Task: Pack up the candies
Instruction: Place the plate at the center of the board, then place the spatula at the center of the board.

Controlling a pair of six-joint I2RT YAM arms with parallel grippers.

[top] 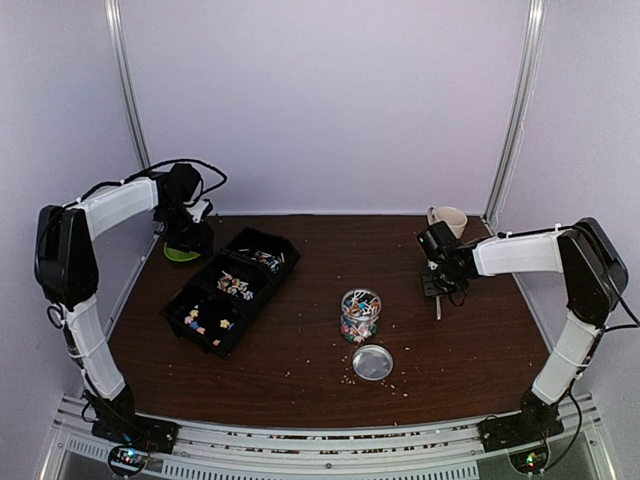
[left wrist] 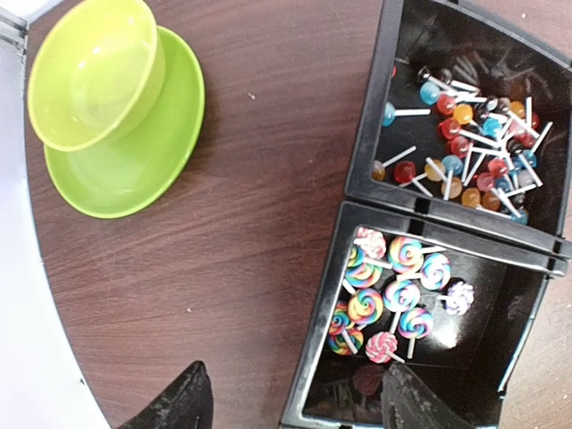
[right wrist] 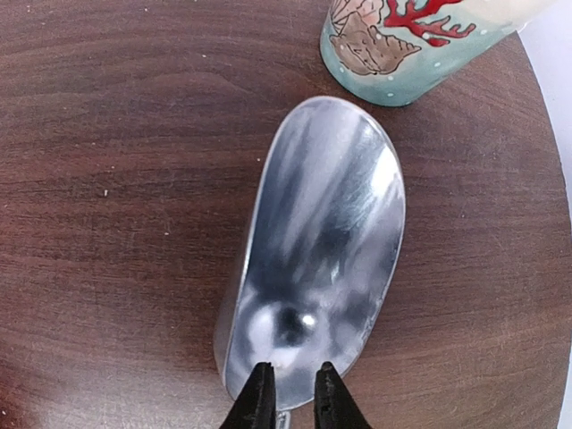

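Over the tray (left wrist: 320, 304) of candies (left wrist: 404, 256), left gripper (left wrist: 295, 395) hangs — jaws wide.

Lime-green bowl (left wrist: 89, 76), black tray (left wrist: 447, 222), rainbow-swirl candies (left wrist: 402, 295), silver scoop (right wrist: 322, 241), coral-patterned teal mug (right wrist: 402, 54)

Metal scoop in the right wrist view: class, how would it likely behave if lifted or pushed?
The scoop looks like thin polished metal, so it is probably stiff and light for its size. Its shiny surface may be slippery to grip. Its curved body could let it rock or slide on the smooth wooden table when pushed.
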